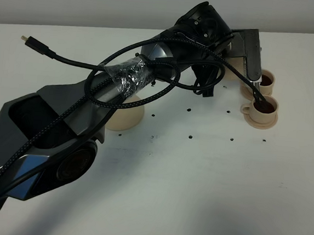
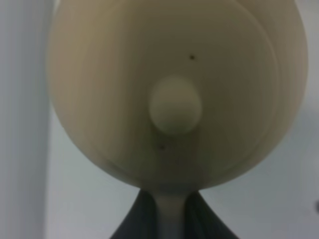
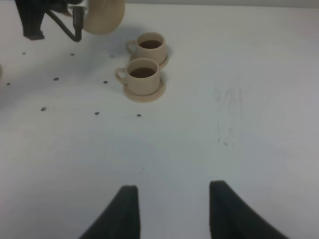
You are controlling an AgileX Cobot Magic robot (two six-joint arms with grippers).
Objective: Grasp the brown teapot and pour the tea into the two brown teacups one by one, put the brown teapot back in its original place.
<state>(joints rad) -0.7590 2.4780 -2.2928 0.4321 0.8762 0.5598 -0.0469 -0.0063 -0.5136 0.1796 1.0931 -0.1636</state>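
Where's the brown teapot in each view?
Exterior high: brown teapot mostly hidden behind the left arm, a tan sliver by the far teacup.
Left wrist: fills the frame from above, lid knob central, held in the left tool.
Right wrist: top edge, beside the two teacups.
Shared landmark: near teacup.

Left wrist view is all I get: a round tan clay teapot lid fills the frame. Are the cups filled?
Observer: Yes. The farther small tan teacup and the nearer teacup both hold dark tea.
Operator: Where's the pot relative to them?
Observer: The round tan clay teapot is beside the farther teacup, well away from the wide flat tan saucer.
Operator: Right arm?
Observer: The right fingers are open, holding nothing, over the white table.
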